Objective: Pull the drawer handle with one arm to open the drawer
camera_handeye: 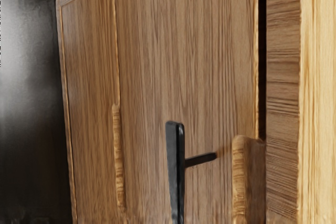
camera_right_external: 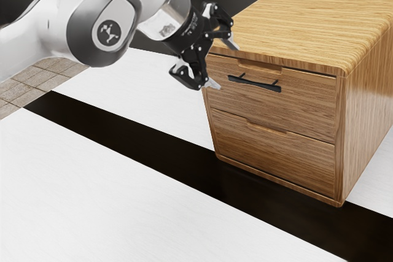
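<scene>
Gripper [camera_right_external: 222,64]: fingers apart, empty; upper centre of frame
Handle [camera_right_external: 255,82]: black, on top drawer [camera_right_external: 295,102]; just right of gripper

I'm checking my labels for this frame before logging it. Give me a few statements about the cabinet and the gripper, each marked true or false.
1. The black handle sits on the upper drawer. True.
2. The gripper is shut on the handle. False: its fingers are spread open at the end of the drawer front toward the exterior view's left, and the handle is not between them.
3. The wooden cabinet has three drawers. False: it has two, the upper drawer and a lower drawer.
4. The lower drawer has no black handle. True.
5. The cabinet's front foot stands on the black band across the white table. True.
</scene>
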Tool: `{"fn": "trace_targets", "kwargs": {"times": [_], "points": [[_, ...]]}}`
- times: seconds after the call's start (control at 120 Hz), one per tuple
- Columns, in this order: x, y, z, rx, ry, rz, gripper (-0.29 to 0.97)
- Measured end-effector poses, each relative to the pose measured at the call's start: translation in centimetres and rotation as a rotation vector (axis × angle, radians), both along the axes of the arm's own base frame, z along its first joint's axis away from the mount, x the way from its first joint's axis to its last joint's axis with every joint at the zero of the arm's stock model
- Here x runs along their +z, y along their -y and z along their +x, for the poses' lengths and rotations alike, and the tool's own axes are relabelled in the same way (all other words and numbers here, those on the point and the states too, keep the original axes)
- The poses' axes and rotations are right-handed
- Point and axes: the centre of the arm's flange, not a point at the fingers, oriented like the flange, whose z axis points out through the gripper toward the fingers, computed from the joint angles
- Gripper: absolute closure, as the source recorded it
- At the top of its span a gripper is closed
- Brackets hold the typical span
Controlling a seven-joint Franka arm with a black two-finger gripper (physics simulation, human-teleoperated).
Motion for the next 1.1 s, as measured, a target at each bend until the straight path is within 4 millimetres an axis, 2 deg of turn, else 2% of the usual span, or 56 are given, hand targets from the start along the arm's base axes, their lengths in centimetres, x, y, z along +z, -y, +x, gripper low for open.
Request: {"fn": "trace_targets", "kwargs": {"times": [0.15, 0.217, 0.283, 0.4, 0.867, 1.1], "points": [[-1.4, 4.5, -0.7, -0.061, -0.003, -0.010, 0.14], [-2.1, 5.3, -0.6, -0.067, -0.010, -0.013, 0.15], [-2.6, 5.2, -0.4, -0.060, -0.016, -0.015, 0.16], [-3.2, 3.8, 0.3, -0.025, -0.021, -0.019, 0.17], [-3.7, -5.0, 2.1, 0.144, -0.016, -0.031, 0.23], [-3.3, -7.6, 2.1, 0.190, -0.006, -0.034, 0.24]]}}
